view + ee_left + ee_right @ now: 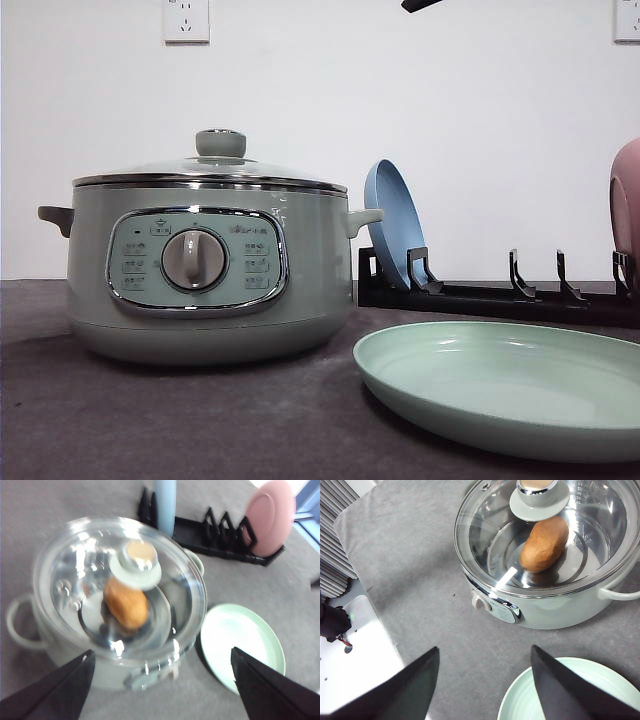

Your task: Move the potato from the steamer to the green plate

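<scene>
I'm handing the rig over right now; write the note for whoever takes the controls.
Left gripper: open, empty, above the steamer.
Right gripper: open, empty, over the table between steamer and green plate.
Potato: inside the steamer, under the glass lid, which is still on.
Green plate: flat on the table beside the steamer, nothing on it.
Blue plate and pink plate stand in the rack; leave them.
Done: nothing yet.
Left: lift the lid by its knob, take out the potato, set it on the green plate.
</scene>
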